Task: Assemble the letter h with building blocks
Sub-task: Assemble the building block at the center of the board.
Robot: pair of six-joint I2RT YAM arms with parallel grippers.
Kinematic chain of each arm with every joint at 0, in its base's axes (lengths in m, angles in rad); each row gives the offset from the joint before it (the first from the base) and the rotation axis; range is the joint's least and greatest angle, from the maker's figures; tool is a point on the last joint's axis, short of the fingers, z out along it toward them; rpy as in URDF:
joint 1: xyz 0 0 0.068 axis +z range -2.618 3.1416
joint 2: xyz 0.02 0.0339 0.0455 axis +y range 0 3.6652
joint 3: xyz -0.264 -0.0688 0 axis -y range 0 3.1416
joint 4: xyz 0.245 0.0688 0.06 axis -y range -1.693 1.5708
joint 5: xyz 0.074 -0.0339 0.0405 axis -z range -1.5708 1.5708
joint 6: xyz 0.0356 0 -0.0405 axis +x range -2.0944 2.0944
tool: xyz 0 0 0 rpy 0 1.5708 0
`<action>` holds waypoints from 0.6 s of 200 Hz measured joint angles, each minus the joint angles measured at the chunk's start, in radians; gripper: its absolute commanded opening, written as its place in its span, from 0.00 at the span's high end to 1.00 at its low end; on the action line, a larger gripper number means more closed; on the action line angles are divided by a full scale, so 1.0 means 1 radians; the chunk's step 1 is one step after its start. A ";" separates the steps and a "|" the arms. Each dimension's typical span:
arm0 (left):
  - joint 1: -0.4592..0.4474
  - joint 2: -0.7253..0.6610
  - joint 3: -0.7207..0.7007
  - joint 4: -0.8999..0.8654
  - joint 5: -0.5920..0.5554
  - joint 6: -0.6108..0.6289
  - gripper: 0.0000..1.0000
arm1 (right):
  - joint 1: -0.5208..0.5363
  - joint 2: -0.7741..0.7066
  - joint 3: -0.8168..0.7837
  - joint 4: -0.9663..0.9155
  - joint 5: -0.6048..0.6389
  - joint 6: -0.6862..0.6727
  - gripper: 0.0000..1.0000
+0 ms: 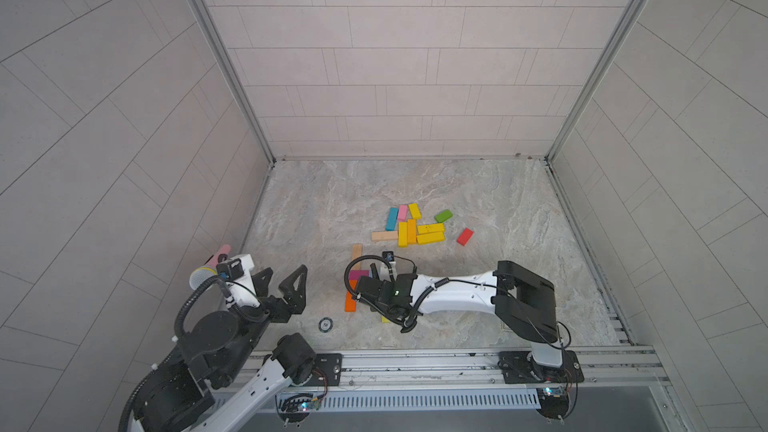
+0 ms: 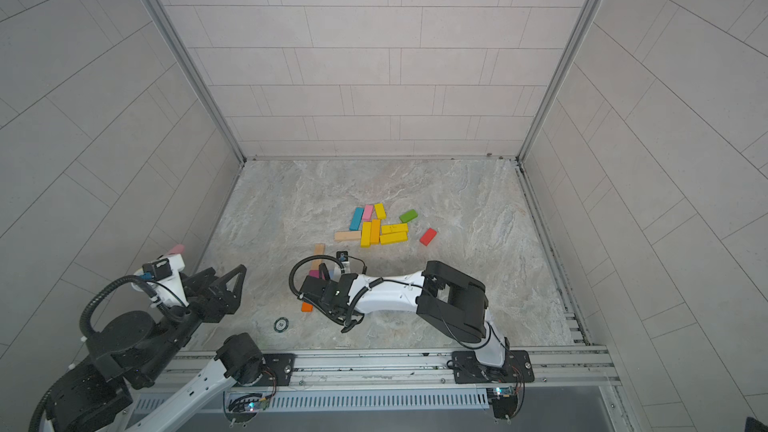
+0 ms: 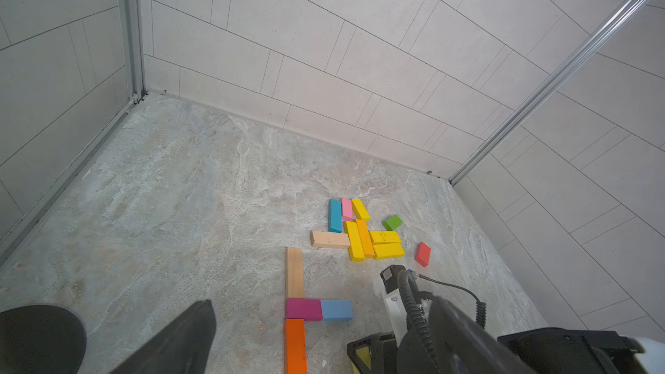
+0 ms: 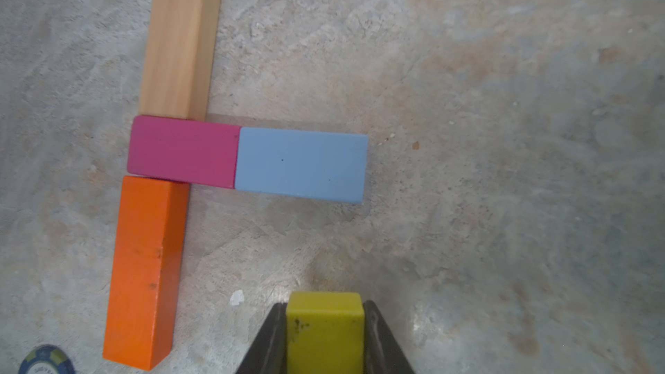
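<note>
**Partly built letter h**, read in the top views with 12 o'clock pointing away from the arm bases. A plain wood block (image 3: 295, 271) lies flat with its long axis running 12–6 o'clock. At its 6 o'clock end, touching it, a magenta block (image 4: 181, 151) lies crosswise with its long axis running 9–3. A blue block (image 4: 300, 167) abuts the magenta block end to end toward 3 o'clock. An orange block (image 4: 144, 271) touches the magenta block's 6 o'clock side and runs toward 6 o'clock, in line with the wood block.

Toward 5 o'clock of the blue block and apart from it, the right gripper (image 4: 325, 305) is clamped on a yellow-green block (image 4: 325, 336). Whether that block touches the surface cannot be told.

Other building blocks (image 1: 409, 230) form a loose cluster toward 1 o'clock of the wood block. A green block (image 1: 443, 215) and a red block (image 1: 465, 236) lie separately on its 3 o'clock side.

The left gripper (image 1: 284, 271), jaws wide and holding nothing, hangs at 9 o'clock.

The surface is a marbled grey tabletop (image 1: 498, 209), enclosed by pale tiled walls (image 1: 395, 56). A poker chip (image 1: 326, 324) lies near 7 o'clock of the orange block.
</note>
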 measured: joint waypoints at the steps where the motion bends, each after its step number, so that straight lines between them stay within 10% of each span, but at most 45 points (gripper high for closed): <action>1: 0.000 0.000 0.000 0.000 0.000 0.000 0.00 | 0.000 0.000 0.000 0.000 0.000 0.000 0.71; 120: 0.000 -0.002 0.004 -0.021 -0.021 0.015 0.00 | -0.024 0.066 0.064 -0.029 -0.002 0.009 0.71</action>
